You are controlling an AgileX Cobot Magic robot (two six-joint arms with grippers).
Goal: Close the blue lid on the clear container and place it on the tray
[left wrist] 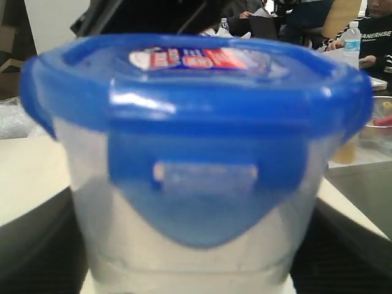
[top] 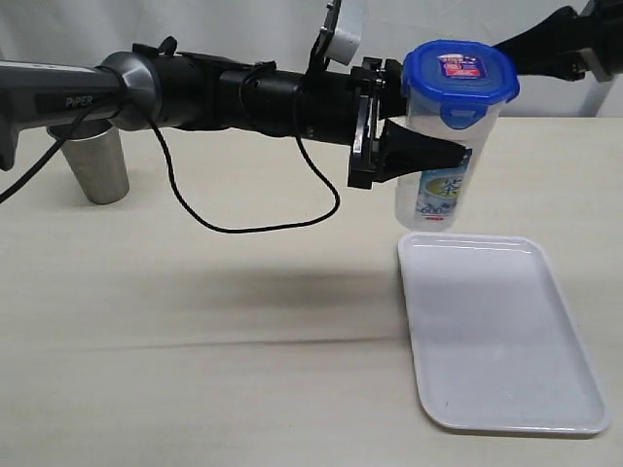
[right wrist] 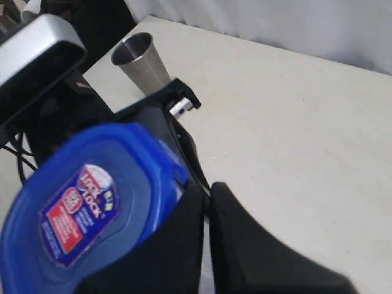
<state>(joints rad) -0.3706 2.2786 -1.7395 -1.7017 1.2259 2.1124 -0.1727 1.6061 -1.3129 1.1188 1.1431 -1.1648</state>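
Exterior view has the clear container [top: 443,195] held upright in the air, just beyond the tray's [top: 506,418] far-left corner and not yet over it. The left gripper [top: 450,151] is clamped across its body, above the printed label. The blue lid [top: 459,70] sits on the mouth. In the left wrist view the tab facing the camera lies folded down, though I cannot tell whether every tab has latched.

The right gripper [right wrist: 205,245] has its fingers pressed together with nothing between them and hangs close beside the lid's rim; contact is unclear.

The canister looks empty, so probably light. Its walls are stiff but smooth and likely slippery, and being tall and narrow it would tip easily if set down crooked. A mid-body hold like the present one seems soundest — the lid is a poor place to lift from if a tab is loose.

A steel cup [top: 95,165] stands well apart at the counter's [top: 195,341] far left. A black cable [top: 243,229] droops under the left arm. Nothing lies on the tray — the way down looks open.
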